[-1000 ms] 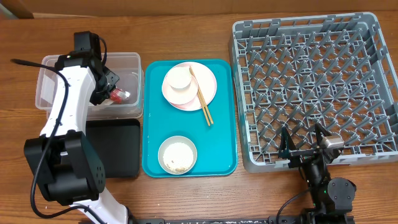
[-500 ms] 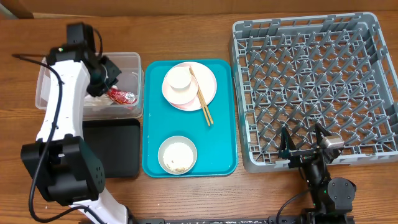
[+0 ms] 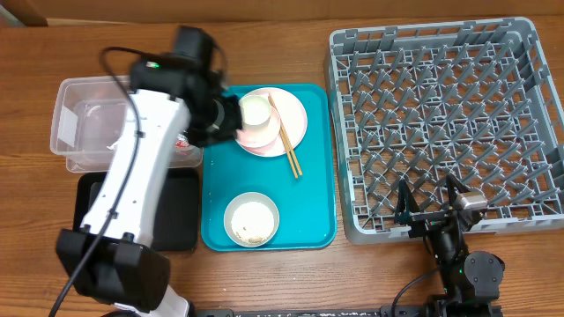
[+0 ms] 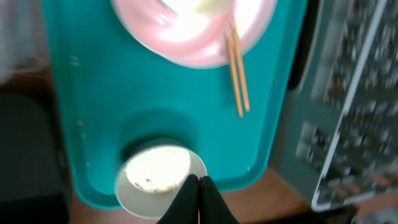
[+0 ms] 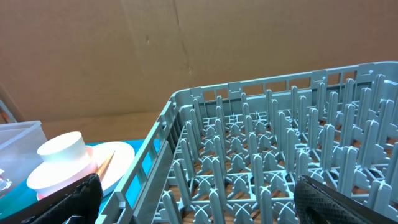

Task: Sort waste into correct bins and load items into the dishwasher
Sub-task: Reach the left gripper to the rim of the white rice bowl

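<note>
Risk sits with the left gripper point(image 4: 198, 186), clenched on nothing above the teal tray point(image 3: 313, 176) near its far-left corner: lowered like that, it could knock the chopsticks point(image 3: 288, 145) off the pink plate point(image 3: 295, 123). Food bits in the bowl point(image 3: 251, 220) at the tray's near edge may spill if it is racked unemptied. Right gripper point(image 3: 429, 204) gapes idle at the dish rack point(image 3: 441, 114) near edge. No writing is legible.
</note>
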`<state>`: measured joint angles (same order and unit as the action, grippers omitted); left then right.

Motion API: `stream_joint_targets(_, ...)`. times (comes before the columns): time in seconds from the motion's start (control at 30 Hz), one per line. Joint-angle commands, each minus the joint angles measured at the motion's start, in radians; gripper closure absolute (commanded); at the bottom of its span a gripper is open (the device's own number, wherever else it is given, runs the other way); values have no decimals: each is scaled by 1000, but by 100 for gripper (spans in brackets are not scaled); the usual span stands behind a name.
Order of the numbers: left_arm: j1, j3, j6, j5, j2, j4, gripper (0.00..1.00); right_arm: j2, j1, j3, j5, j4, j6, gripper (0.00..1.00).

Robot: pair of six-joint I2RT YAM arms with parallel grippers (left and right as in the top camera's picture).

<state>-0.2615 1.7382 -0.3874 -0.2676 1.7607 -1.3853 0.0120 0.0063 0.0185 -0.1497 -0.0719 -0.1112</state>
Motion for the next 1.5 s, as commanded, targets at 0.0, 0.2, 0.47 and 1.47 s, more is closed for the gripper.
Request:
stream_joint_targets(0.0, -110, -58, 40, -5, -13, -5, 95, -9, -2, -11, 3, 5, -2, 0)
stream_joint_targets(0.2, -294, -183, 33, 65, -13, 41, 80, -9, -2, -11, 3, 5, -2, 0)
stream_joint_targets(0.47, -415, -327, -21, 96, -13, 162, 75, -9, -2, -11, 3, 5, -2, 0)
stream_joint_targets(1.47, -423, -459, -172, 207, -13, 212, 75, -9, -2, -11, 3, 5, -2, 0)
